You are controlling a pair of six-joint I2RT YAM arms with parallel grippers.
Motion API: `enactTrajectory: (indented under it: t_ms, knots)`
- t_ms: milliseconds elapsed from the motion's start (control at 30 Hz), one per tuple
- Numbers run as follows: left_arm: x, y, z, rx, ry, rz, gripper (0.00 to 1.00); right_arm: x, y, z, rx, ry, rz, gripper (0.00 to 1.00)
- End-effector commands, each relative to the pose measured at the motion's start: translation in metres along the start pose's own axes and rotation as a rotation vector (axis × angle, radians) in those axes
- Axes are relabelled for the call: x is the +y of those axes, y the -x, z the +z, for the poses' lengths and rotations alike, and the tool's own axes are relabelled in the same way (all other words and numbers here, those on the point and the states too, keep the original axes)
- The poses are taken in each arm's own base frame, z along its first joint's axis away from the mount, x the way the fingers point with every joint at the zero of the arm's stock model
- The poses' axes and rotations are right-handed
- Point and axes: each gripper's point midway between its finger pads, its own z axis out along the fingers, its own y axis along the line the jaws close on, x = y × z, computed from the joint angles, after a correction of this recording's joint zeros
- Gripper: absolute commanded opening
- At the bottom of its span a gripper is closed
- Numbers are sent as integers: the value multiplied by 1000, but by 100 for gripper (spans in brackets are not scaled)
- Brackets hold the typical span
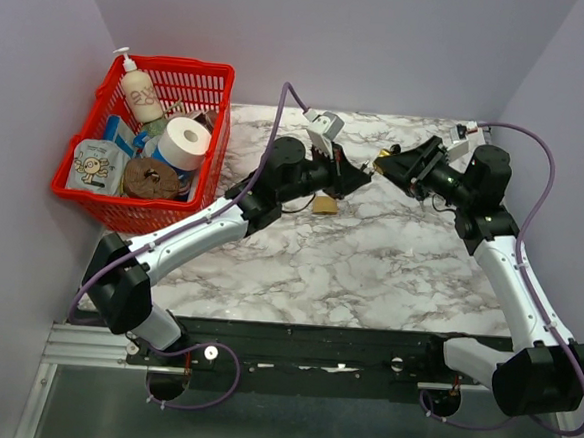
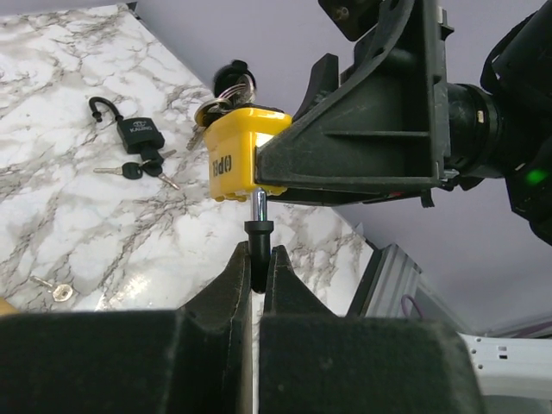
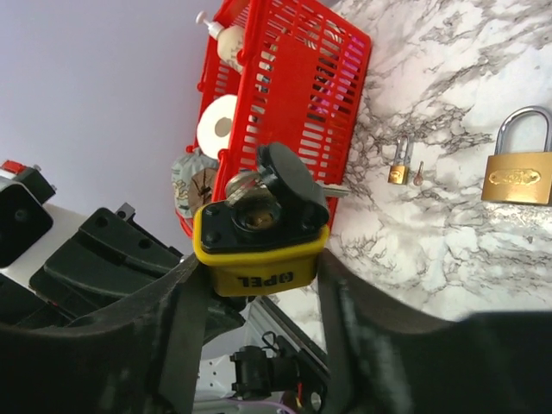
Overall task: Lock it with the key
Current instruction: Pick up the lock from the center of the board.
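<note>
The yellow padlock marked OPEL is held off the table, my right gripper opening at its two sides. Its black keyhole cover is swung aside, and a silver key lies against that end. I cannot tell whether the key is in the keyhole. In the left wrist view the padlock points its steel shackle towards me. My left gripper is shut on the shackle's black tip. From above, both grippers meet over the table's far middle.
A brass padlock lies below the grippers. A black padlock with keys and a loose small key lie on the marble. A small brass lock is nearby. The red basket of goods stands at the back left.
</note>
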Motion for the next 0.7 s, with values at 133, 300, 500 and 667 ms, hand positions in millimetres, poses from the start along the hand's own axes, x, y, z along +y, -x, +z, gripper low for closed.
enactTrajectory:
  t_ms: [133,300,500,667]
  knots:
    - [8,27,-36,25,-91,247,0,9,-18,-33,107,34,-327,100]
    - [-13,6,-72,173,-318,431,0,7,-45,-64,217,174,-895,100]
    - [-37,-31,-105,293,-538,697,0,10,-69,-87,334,319,-1309,100]
    - [-45,-43,-108,347,-563,753,0,28,-91,-89,411,432,-1378,100]
